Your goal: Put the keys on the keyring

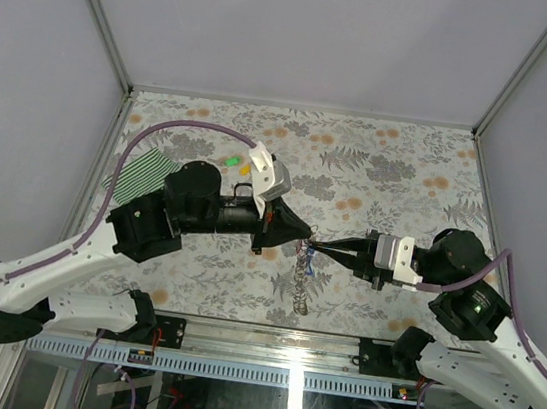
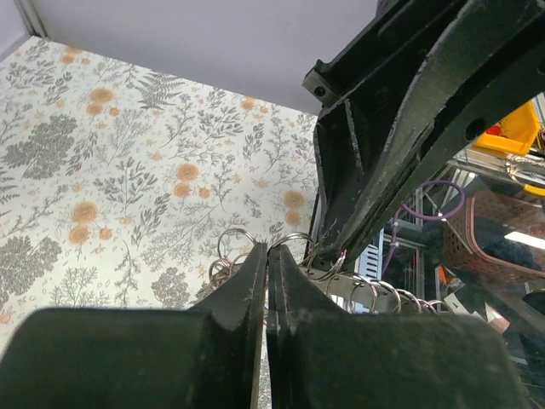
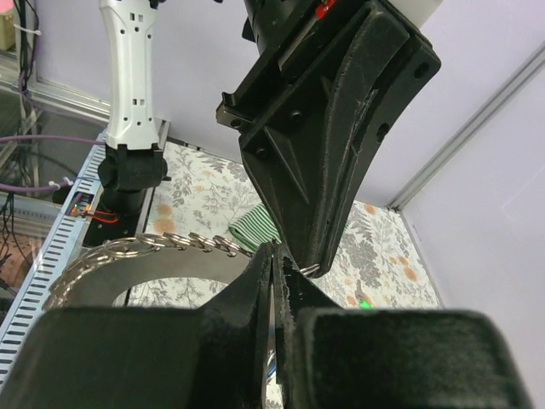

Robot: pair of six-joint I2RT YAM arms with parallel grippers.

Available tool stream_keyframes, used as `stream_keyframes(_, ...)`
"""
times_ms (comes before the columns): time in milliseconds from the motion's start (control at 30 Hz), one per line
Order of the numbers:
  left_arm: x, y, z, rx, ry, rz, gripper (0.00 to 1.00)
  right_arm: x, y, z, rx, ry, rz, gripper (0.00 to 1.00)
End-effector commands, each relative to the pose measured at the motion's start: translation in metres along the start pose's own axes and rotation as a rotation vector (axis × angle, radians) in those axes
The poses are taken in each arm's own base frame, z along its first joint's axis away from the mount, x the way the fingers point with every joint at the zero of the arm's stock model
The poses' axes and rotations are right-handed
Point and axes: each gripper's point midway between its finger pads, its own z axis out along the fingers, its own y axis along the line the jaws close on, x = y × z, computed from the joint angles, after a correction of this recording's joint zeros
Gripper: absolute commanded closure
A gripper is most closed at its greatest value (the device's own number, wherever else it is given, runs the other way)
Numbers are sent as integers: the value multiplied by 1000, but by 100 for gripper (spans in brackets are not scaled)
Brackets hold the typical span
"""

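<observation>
Keyring dangles from left pincer and right pincer, both clamped.

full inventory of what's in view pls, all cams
keyring: 1, grey metal chain, pinched between both hands over mid-table, rest trailing toward the near edge
green key: 1, green, on the table by the left arm's wrist
yellow key: 1, yellow, just right of the green key
striped cloth: 1, green-and-white, left side of the table
table: 1, grey-and-orange floral cover
left hand: 1, black, shut on the keyring
right hand: 1, black, shut on the keyring, facing the left hand
</observation>
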Motion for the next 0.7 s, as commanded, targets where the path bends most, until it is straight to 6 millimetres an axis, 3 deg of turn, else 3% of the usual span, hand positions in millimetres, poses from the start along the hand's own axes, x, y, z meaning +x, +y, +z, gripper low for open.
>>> stream_keyframes(0,-12,21,-5,-135,-11,-26,100,-44,-7,-10,31,-97,-100,100)
stream_keyframes(233,-15,36,-13,-230,-29,-56,100,-46,-14,-17,98,-111,-113,100)
stream_keyframes(400,-23,36,-19,-238,-74,-53,100,-46,-15,-19,118,-120,-112,100)
stream_keyframes(433,-24,36,-20,-236,-82,-50,98,-46,-15,-19,118,-119,-110,100)
stream_keyframes(533,-27,31,-22,-213,-100,-38,73,-48,-16,-18,119,-126,-97,100)
stream_keyframes(667,-30,24,-25,-173,-123,-2,64,-51,-20,-16,135,-134,-70,100)
